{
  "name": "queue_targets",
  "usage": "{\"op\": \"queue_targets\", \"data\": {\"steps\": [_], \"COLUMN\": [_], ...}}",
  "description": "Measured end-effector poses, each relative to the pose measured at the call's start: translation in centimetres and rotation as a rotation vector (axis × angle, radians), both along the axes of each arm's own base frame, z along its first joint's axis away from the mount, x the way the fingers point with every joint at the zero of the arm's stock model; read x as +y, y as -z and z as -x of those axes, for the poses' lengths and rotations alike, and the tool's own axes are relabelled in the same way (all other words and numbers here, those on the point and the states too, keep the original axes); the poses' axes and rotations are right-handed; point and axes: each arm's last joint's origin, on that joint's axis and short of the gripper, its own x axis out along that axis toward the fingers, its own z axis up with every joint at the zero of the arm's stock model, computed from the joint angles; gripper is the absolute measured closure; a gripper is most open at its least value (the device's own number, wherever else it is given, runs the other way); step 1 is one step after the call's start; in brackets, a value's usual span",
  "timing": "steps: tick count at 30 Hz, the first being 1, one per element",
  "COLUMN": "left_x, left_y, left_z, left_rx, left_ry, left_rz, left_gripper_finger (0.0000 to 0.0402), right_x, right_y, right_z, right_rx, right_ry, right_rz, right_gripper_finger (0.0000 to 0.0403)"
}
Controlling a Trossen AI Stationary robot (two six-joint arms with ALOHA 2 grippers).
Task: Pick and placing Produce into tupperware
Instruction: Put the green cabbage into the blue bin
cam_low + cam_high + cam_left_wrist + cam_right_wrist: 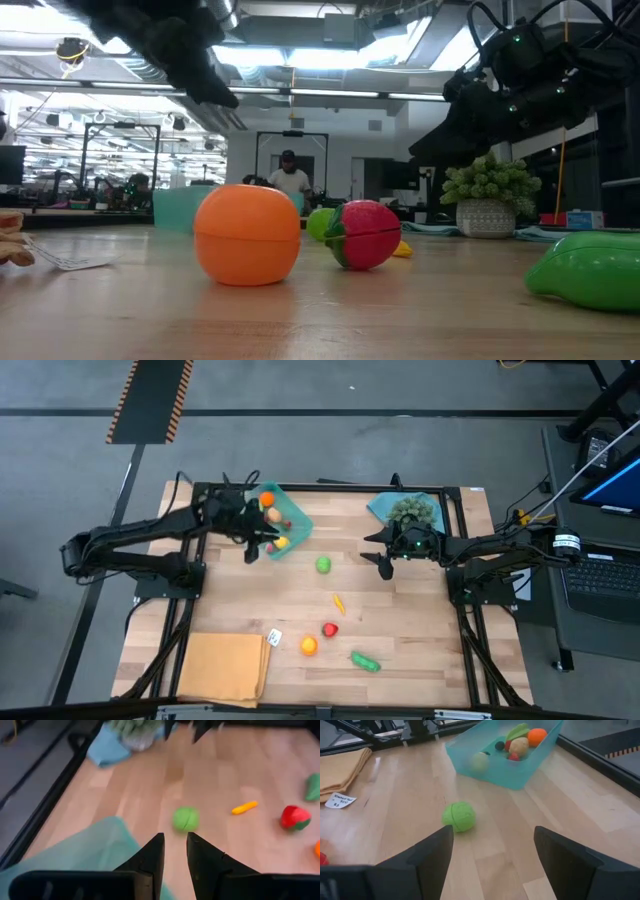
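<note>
My right gripper hung spread before the small round green toy vegetable on the wooden counter, near the translucent teal plastic tray; light, rigid, probably rolly; best pinched across its middle.

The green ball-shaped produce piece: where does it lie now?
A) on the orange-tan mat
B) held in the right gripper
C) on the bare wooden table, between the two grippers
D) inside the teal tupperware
C: the green ball rests on the wooden table, outside the tupperware, and neither gripper touches it.
</note>
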Motion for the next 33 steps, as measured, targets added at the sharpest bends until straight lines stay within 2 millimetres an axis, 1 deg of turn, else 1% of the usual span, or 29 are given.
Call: {"op": "queue_targets", "data": {"steps": [6, 11, 16, 20, 25, 29, 33], "left_x": [-2.1, -3.6, -4.8, -5.7, -6.3, -6.4, -6.4], "left_y": [2.3, 4.5, 6.6, 8.1, 9.1, 9.1, 9.1], "left_z": [0.2, 0.2, 0.7, 1.3, 1.7, 1.7, 1.7], "left_rx": [-0.16, -0.238, -0.321, -0.338, -0.325, -0.323, -0.323], "left_ry": [0.072, 0.144, 0.182, 0.201, 0.228, 0.233, 0.232], "left_rz": [-0.021, -0.037, -0.003, 0.048, 0.072, 0.073, 0.073], "left_gripper_finger": [0.0337, 0.0345, 0.0353, 0.036, 0.0369, 0.0377, 0.0384], "right_x": [0.0, 0.0, 0.2, 0.4, 0.5, 0.6, 1.2], "right_y": [-0.1, -0.1, 0.0, 0.1, 0.1, 0.2, 0.3], "right_z": [0.0, 0.0, 0.0, -0.1, -0.1, -0.1, -0.1], "right_rx": [-0.013, -0.012, -0.005, 0.005, 0.004, 0.025, 0.043], "right_ry": [-0.001, -0.001, -0.042, -0.074, -0.082, -0.094, -0.135], "right_rz": [0.006, 0.006, -0.01, 0.001, 0.001, 0.02, 0.052], "right_gripper_finger": [0.0123, 0.0123, 0.0123, 0.0123, 0.0123, 0.0123, 0.0123]}}
